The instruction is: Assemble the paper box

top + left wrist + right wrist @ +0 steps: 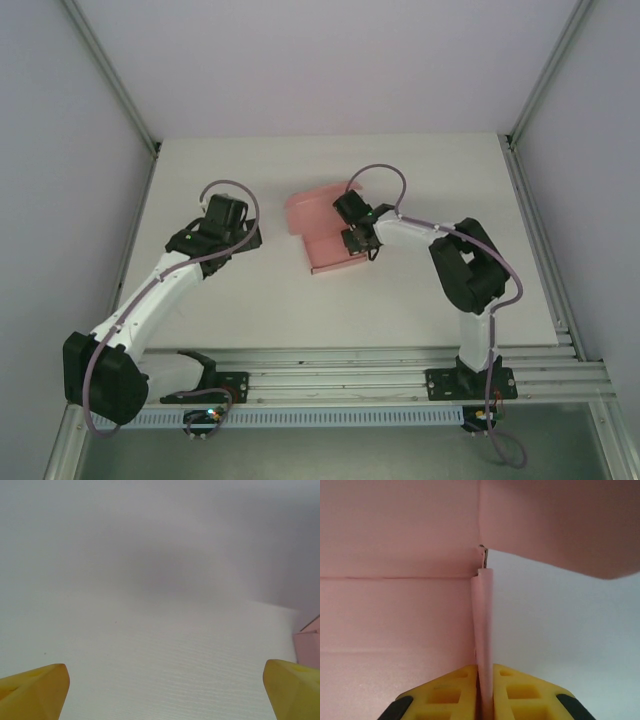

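Near the table's [250, 300] middle, our right gripper [485, 669] pinches a raised flap [482, 615] of the pink paper box [322, 232].
Our left gripper [165, 692] hangs spread wide over bare table, beside the box. With nothing pinning the thin card down, we judge a pull could drag it or tear a crease.

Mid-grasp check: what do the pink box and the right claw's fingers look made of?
The box: thin card, probably paper, matte pink; pressed crease lines and the thin flap edge pinched upright show it. The fingers of the right claw: likely moulded plastic, smooth yellow with a slight sheen and recessed pockets; the dark corner patches may be rubber, hard to tell.
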